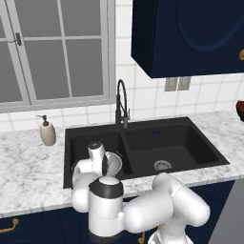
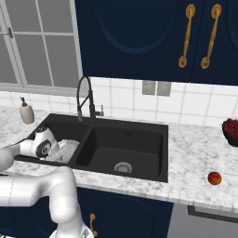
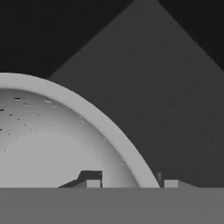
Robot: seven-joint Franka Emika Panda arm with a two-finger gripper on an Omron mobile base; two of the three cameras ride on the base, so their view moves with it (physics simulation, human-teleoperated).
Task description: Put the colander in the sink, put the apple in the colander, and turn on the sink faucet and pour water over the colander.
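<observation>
White marble table under navy cabinets: the colander sits rim-up in the sink's left basin, claw straddling its rim; apple at the table's 4 o'clock.

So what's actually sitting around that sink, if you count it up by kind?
Colander: 1, in the left basin of the sink
Loose apple: 1, on the counter to the right
Bowl of red fruit: 1
Soap dispenser: 1
Sink faucet: 1
Total: 5
</observation>
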